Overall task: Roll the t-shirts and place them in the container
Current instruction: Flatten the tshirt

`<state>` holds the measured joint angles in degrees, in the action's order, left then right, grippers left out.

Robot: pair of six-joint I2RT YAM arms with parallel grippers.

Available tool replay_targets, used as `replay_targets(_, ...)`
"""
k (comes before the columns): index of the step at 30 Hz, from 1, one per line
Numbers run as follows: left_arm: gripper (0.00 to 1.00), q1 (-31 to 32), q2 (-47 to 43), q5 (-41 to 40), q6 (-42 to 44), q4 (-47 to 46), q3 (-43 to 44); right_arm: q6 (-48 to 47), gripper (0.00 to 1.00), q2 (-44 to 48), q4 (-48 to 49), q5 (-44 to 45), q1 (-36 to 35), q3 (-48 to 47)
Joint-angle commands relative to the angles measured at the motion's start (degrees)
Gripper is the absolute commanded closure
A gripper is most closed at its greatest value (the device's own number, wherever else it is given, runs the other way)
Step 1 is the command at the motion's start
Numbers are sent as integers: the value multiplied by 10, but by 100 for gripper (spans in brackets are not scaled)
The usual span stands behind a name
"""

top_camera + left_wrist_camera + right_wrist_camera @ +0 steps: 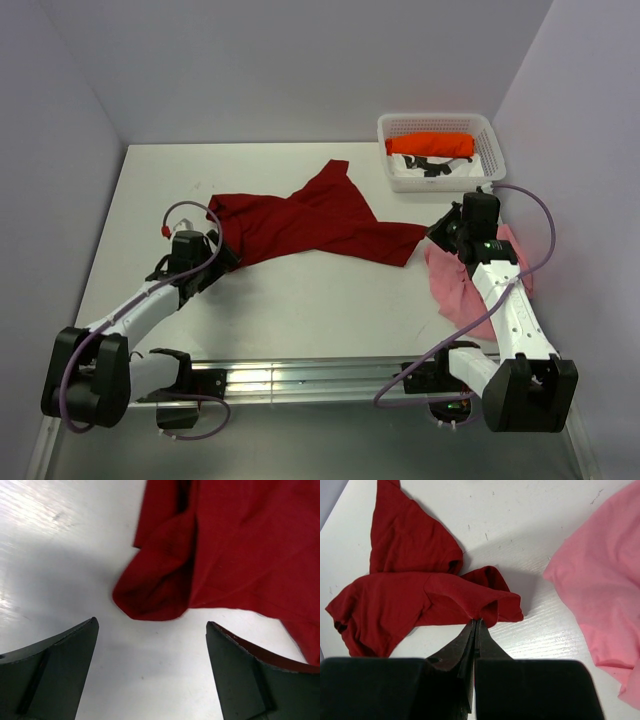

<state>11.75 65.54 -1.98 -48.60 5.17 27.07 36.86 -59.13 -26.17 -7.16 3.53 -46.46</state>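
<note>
Red t-shirt (310,225), ahead of spread left end effector (152,624), touching pressed-together right end effector (476,622)

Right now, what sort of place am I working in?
Probably a robot test cell: a white table boxed in by plain walls, an aluminium mounting rail, with a dark red t-shirt and white lattice basket as props.

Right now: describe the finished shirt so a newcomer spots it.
Find the white plastic lattice basket at the table's far right corner. Inside lies the bright orange t-shirt, the only one rolled; the dark red t-shirt and pale pink t-shirt lie loose outside.
</note>
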Motion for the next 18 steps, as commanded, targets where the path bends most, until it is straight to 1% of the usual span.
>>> replay_targets(1,7,-4,26,-31,28,-33,20,-13,100,2,10,-5,3,-4)
replay_targets(5,8,-4,42,-42,32,-32,34,-13,100,2,13,-8,4,-2)
replay_targets(8,12,-4,56,-42,32,-39,38,-12,100,0,15,-12,4,-2)
replay_targets(12,13,-4,72,-20,27,-43,47,-12,100,2,15,-11,3,-2)
replay_targets(18,13,-4,44,25,-7,-32,38,-12,100,1,14,-12,3,-3)
